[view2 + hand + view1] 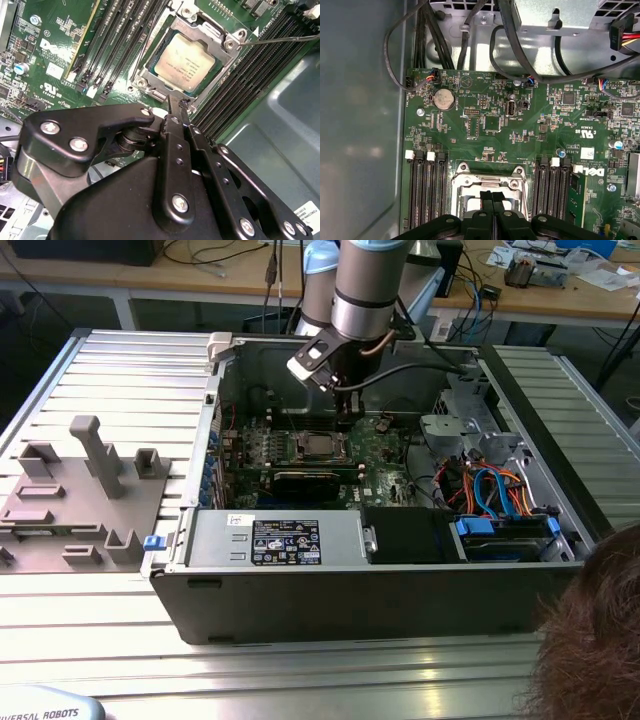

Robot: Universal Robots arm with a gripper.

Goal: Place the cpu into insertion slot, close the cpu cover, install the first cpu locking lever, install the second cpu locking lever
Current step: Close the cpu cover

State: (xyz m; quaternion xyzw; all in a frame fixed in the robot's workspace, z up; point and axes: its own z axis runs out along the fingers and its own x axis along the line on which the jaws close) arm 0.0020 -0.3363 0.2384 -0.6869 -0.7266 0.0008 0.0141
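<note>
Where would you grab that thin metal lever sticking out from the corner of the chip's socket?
Take the locking lever far out along its length, away from the pivot by the cpu cover. It is a thin straight rod crossing over the black memory slots, so coming from above, with a finger either side pinching across it, looks best.

Green motherboard (pixel 490 125) lies beneath the gripper (pixel 492 194). Black memory slots (pixel 427 187) run along both sides of it. Coin battery (pixel 443 99) sits on the board beyond its tips, well apart. Open computer case (pixel 350 610) surrounds it. Grey fixture plate (pixel 80 510) lies well off to the exterior view's left, outside the case. A person's hair (pixel 595 640) is far off toward the exterior view's right.
</note>
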